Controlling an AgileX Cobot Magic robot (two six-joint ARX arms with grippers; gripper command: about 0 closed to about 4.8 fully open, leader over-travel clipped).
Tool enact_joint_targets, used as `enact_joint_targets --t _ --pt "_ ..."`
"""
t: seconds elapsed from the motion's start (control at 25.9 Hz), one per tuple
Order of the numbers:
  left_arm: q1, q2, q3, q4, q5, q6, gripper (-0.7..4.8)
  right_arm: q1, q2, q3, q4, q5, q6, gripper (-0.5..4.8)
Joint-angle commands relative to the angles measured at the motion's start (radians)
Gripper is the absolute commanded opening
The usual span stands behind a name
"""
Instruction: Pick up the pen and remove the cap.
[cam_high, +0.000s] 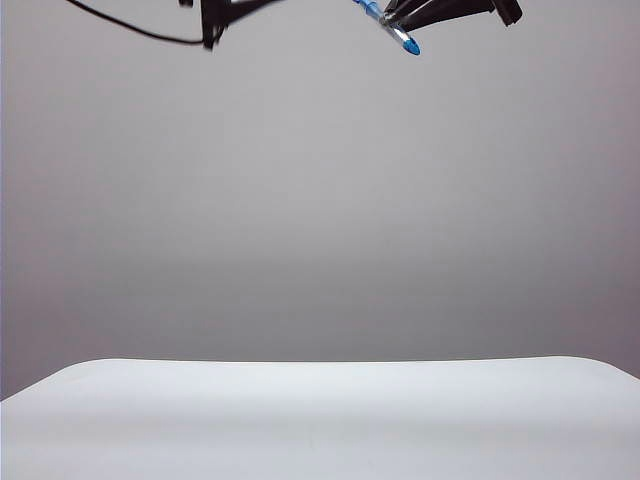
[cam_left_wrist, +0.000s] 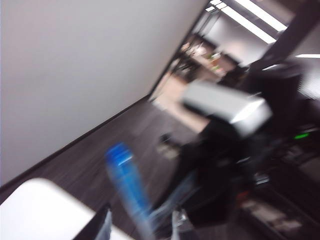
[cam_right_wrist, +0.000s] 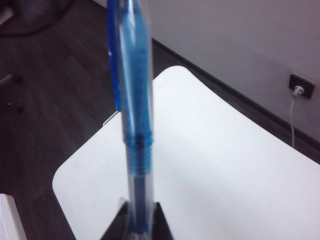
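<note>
White table (cam_high: 320, 420) fills the foreground of the exterior view; high above it, at the upper edge, the pen (cam_high: 392, 27) is clamped in the right gripper (cam_high: 392, 18). The left gripper (cam_high: 212, 35) is seen at the upper left. From the left wrist, everything is blurred; its jaw state cannot be told. From the right wrist, the cap (cam_right_wrist: 131, 60) is seen seated on the pen (cam_right_wrist: 137, 175).
</note>
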Motion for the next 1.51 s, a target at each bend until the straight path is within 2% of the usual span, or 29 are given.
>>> enact_joint_targets --t 0.04,0.15,0.31,0.42,0.73,0.89,0.97,1.04,1.31,1.43,1.51 --pt "-0.012 -0.005 0.004 0.17 0.027 -0.125 1.57 0.002 -0.002 0.005 0.025 -0.008 0.002 -0.06" --pt "-0.032 -0.005 0.004 0.185 0.01 -0.129 1.57 0.004 -0.002 0.005 0.074 -0.017 0.033 -0.06" --pt "-0.06 -0.004 0.004 0.184 -0.003 -0.088 1.57 0.004 -0.002 0.005 0.159 -0.051 0.088 -0.06" --pt "-0.089 -0.004 0.004 0.192 -0.072 -0.068 1.57 0.005 -0.002 0.005 0.232 -0.105 0.143 -0.06" --pt "-0.115 -0.004 0.004 0.19 -0.17 0.011 1.52 0.006 -0.002 0.005 0.254 -0.187 0.183 -0.06" --pt "-0.116 0.002 0.003 0.188 -0.164 0.017 1.5 0.006 -0.002 0.005 0.255 -0.241 0.198 -0.06" --pt "-0.116 0.002 0.002 0.19 -0.149 0.017 1.31 0.006 -0.002 0.005 0.254 -0.269 0.201 -0.06" --pt "-0.115 0.002 0.002 0.192 -0.139 0.017 0.81 0.006 -0.002 0.005 0.254 -0.29 0.201 -0.06" --pt "-0.115 0.003 0.002 0.192 -0.128 0.021 0.74 0.006 -0.002 0.005 0.254 -0.372 0.204 -0.06" --pt "-0.115 0.003 0.002 0.192 -0.129 0.021 0.2 0.006 -0.002 0.005 0.254 -0.373 0.205 -0.06" --pt "-0.115 0.003 0.002 0.192 -0.129 0.022 0.11 0.006 -0.002 0.005 0.254 -0.378 0.204 -0.06"
